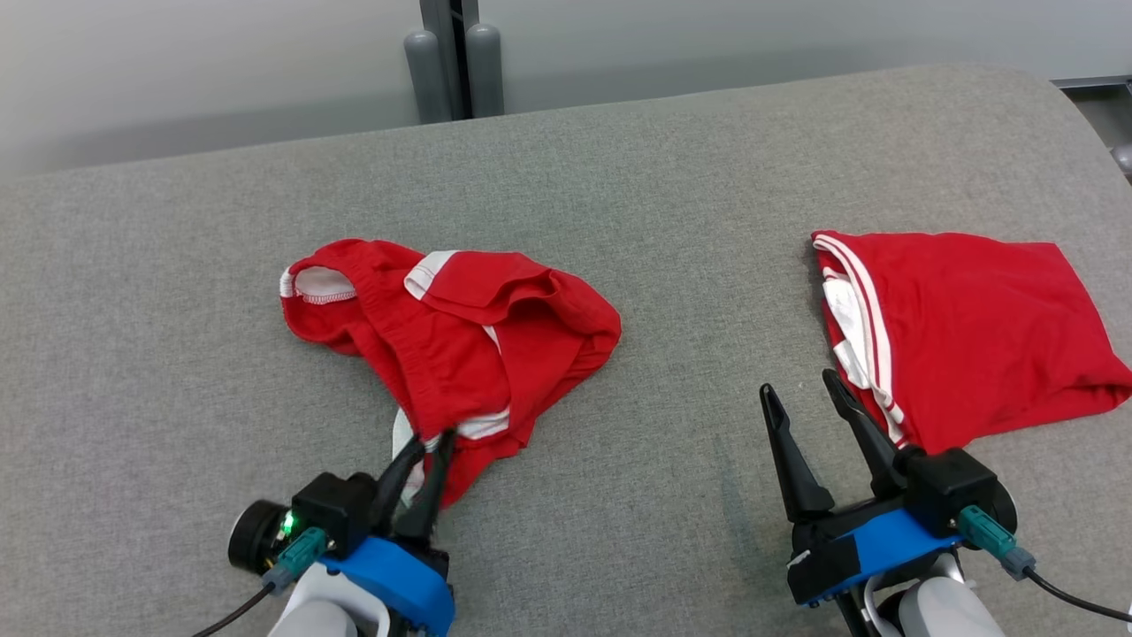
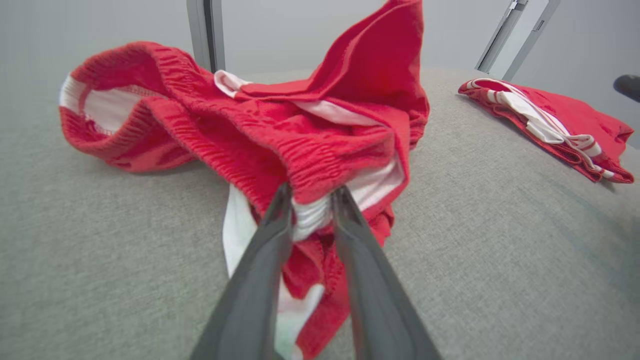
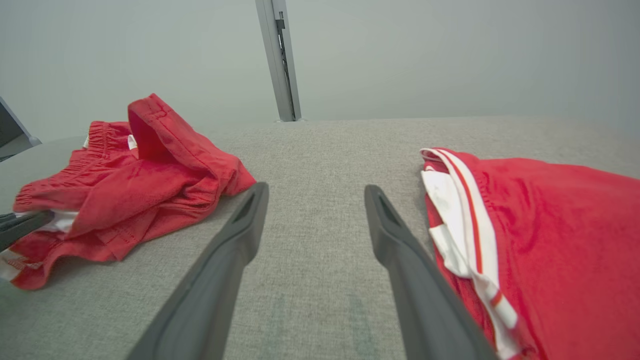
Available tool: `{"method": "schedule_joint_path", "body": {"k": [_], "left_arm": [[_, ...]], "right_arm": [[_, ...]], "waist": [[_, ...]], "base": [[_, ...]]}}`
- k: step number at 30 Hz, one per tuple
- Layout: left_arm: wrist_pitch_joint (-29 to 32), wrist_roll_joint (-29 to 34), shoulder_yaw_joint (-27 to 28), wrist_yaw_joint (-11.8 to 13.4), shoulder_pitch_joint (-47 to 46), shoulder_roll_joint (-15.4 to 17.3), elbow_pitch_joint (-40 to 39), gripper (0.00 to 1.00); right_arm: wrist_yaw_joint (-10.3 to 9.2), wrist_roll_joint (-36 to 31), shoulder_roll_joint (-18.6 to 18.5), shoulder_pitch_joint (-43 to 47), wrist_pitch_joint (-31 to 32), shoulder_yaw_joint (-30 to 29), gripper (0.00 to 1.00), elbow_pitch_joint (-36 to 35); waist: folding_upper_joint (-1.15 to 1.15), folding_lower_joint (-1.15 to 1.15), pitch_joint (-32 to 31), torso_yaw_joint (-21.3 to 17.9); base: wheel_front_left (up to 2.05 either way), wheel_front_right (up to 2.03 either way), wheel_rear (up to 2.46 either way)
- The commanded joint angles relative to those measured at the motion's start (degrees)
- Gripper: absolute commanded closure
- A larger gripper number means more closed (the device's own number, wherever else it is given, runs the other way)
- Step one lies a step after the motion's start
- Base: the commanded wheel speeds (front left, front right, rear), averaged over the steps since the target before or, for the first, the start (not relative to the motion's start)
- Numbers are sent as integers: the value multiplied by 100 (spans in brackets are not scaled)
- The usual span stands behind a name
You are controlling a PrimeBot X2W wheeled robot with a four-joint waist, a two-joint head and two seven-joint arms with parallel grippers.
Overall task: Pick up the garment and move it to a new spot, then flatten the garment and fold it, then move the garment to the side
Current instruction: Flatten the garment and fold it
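1. By my reading I am at the very start. The crumpled shorts [image 1: 460, 327] lie in a heap on the grey worktop [image 1: 619, 177], left of centre in my head view. The waistband is rucked up and one leg is flopped over the rest.
2. My left hand [image 2: 312, 195] is at the near edge of that heap, clenched on a white-striped hem. In the left wrist view the cloth is bunched between the two fingertips. I take that as a grip, though a thin one, on the trim alone.
3. The bulk of the crumpled shorts rests on the worktop, so I judge the pick-up begun but not done. Nothing is lifted clear.
4. My right hand [image 1: 798, 383] hovers released, fingers wide apart and holding nothing. It is just beside the striped edge of the folded shorts [image 1: 973, 327] at the right, well apart from the heap.
5. That folded pair lies flat and tidy. I judge it is finished with and not the piece in hand.
6. Nearly the whole job is left: lift the heap, carry it to a new spot, spread it flat, fold it, then shift it to the side.
7. The bare stretch of worktop between the two pairs looks to me like room enough for the spreading.
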Motion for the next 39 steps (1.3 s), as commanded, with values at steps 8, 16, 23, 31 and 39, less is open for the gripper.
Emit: {"method": "schedule_joint_path", "body": {"k": [8,16,23,31,39], "left_arm": [[-26,444,-222,-9,-555,95,-963,100],[-27,656,-942,-9,-1909,-244,-1932,100],[-26,600,-1209,-9,-2402,-507,-2036,100],[-26,525,-438,17,-1564,13,-1586,100],[-27,570,534,5,-272,385,-905,100]], "right_arm": [[2,62,-17,-11,-28,-68,0,103],[2,169,-17,90,-29,-42,0,262],[1,253,-16,89,-28,-76,0,278],[2,189,-16,87,-28,-238,0,185],[2,39,-17,-25,-28,-288,0,257]], "waist": [[-1,0,-202,51],[-1,0,-506,61],[-1,0,-573,75],[-1,0,-424,397],[-1,0,-326,759]], "base": [[0,0,0],[0,0,0],[0,0,0],[0,0,0],[0,0,0]]}}
